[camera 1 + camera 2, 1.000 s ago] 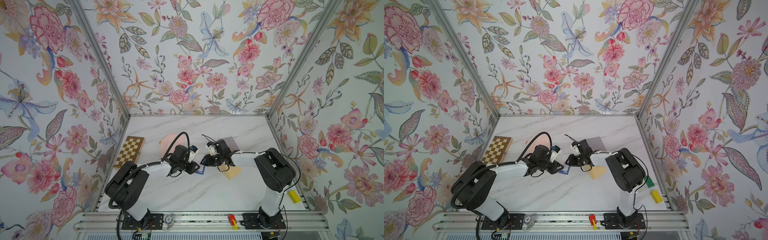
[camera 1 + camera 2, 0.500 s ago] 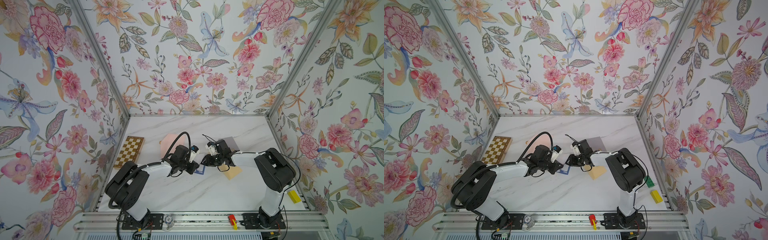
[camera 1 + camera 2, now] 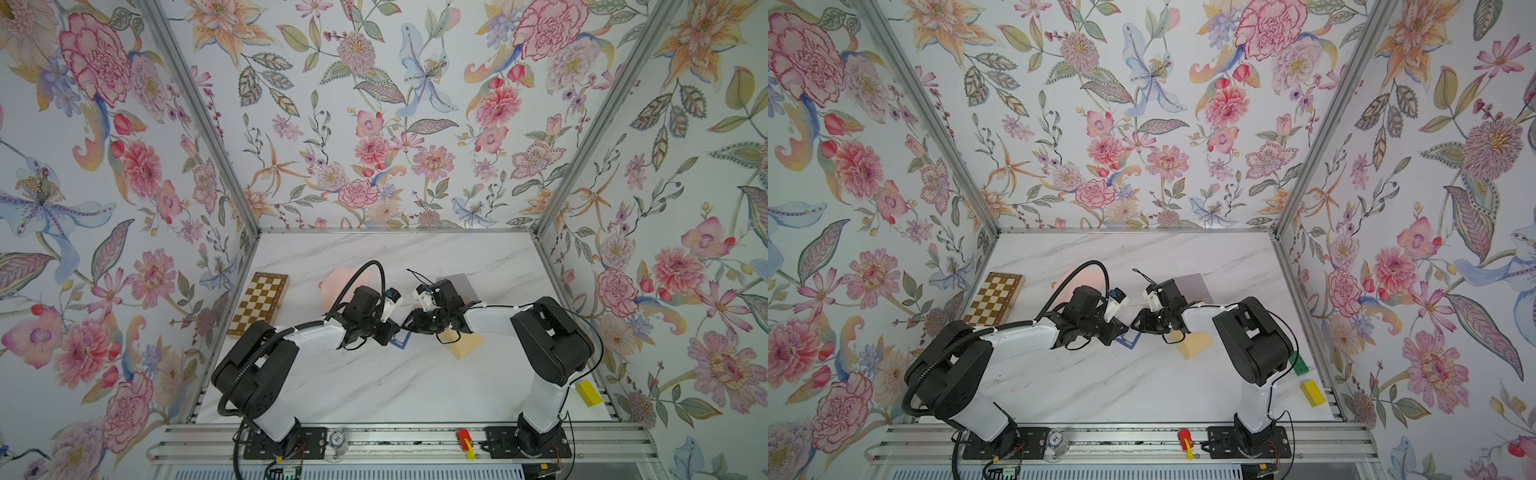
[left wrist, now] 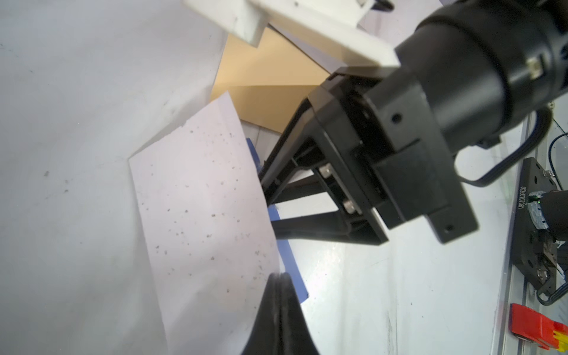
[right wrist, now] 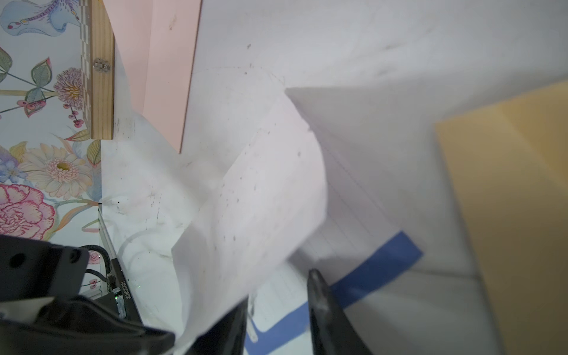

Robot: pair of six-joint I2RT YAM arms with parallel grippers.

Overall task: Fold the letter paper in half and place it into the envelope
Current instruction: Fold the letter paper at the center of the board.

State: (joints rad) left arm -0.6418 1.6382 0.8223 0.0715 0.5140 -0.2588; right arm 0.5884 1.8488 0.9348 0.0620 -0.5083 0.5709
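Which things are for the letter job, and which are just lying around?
For the job: white blue-edged letter paper, tan paper envelope, left gripper, right gripper.
Lying about: wooden chessboard, pink paper sheet, grey sheet, yellow block, green block.

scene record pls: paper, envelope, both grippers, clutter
letter paper: white with a blue border, one edge lifted and curling over, fold not flat
envelope: tan, flat on the table, paper not in it
left gripper: shut on the letter paper's edge
right gripper: jaws apart at the paper
clutter: chessboard, pink sheet, grey sheet, yellow block
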